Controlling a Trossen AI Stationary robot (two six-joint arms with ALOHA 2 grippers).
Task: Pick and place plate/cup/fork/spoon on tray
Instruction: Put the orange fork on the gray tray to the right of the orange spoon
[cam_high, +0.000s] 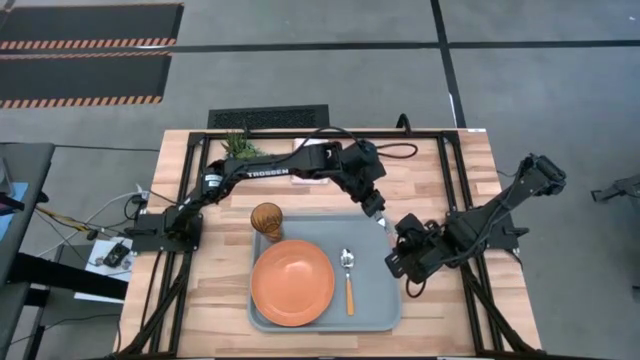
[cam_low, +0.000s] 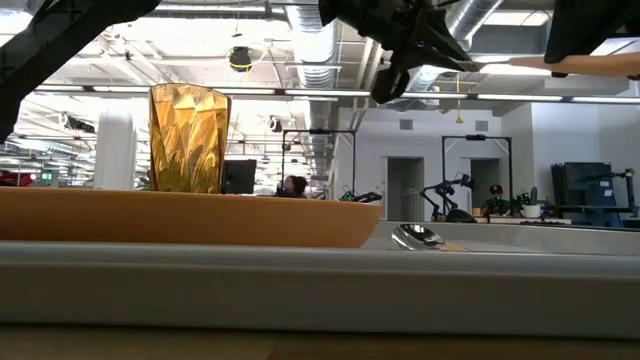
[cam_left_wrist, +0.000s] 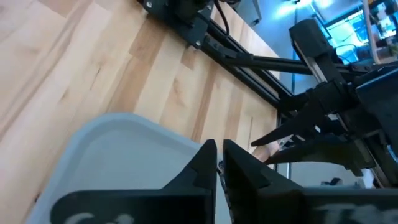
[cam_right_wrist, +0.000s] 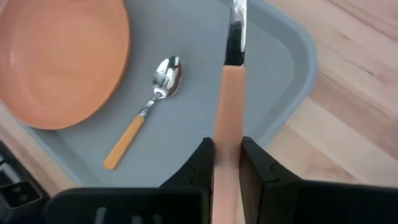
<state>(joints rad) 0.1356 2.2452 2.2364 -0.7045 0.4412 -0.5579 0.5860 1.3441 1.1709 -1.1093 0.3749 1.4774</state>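
While the cup (cam_high: 267, 219), the plate (cam_high: 292, 282) and the spoon (cam_high: 348, 279) lie on the tray (cam_high: 375, 305), the left gripper (cam_high: 380, 216) hovers above its far right corner, jaws nearly together on the fork's metal end — the right gripper (cam_right_wrist: 227, 163) clamps the fork (cam_right_wrist: 230, 93) over the tray's right side.

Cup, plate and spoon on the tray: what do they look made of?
Cup: amber translucent faceted glass or plastic, light passing through. Plate: matte orange, likely plastic or melamine, no glare. Spoon: shiny reflective metal bowl, matte orange handle, probably plastic. Tray: matte blue-grey, looks plastic.
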